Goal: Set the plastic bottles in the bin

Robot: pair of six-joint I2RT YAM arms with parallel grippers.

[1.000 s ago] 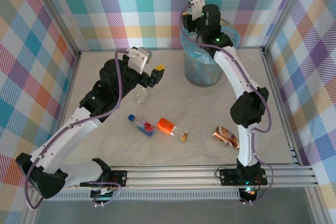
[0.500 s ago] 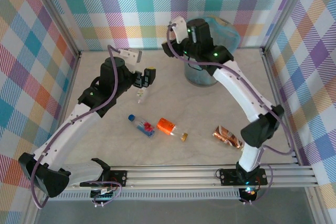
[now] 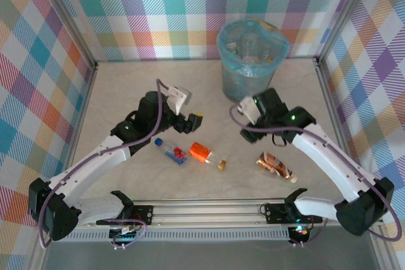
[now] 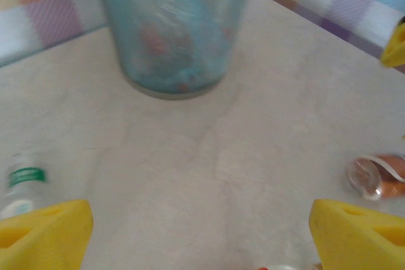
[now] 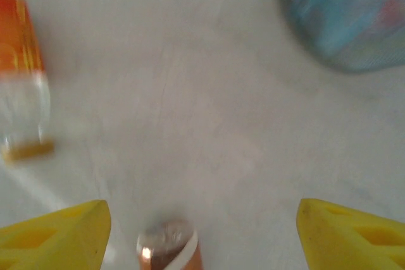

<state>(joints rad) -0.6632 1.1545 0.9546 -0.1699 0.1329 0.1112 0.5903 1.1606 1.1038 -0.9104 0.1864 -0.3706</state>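
Step looks like the approach for the next pick. Left end effector [image 3: 190, 122] is open and empty, near the blue-capped bottle [image 3: 171, 151]. Right end effector [image 5: 202, 235] is open and empty, with the copper bottle [image 3: 274, 164] just ahead.

Next move probably: descend, straddle the body, close.

Count:
- 4 plastic bottles on the worktop [image 3: 123, 86]: blue-capped, orange bottle [image 3: 204, 152], copper at 4 o'clock, green-label bottle [image 4: 22, 184].
- 1 bin [image 3: 243, 86] at 12 o'clock, holding several bottles; number unclear.

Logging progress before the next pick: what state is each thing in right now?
bin, upright, bottles inside
blue-capped bottle, lying on table
orange bottle, lying on table
brown bottle, lying on table
green-label bottle, on table, pose unclear
left gripper, open, empty
right gripper, open, empty
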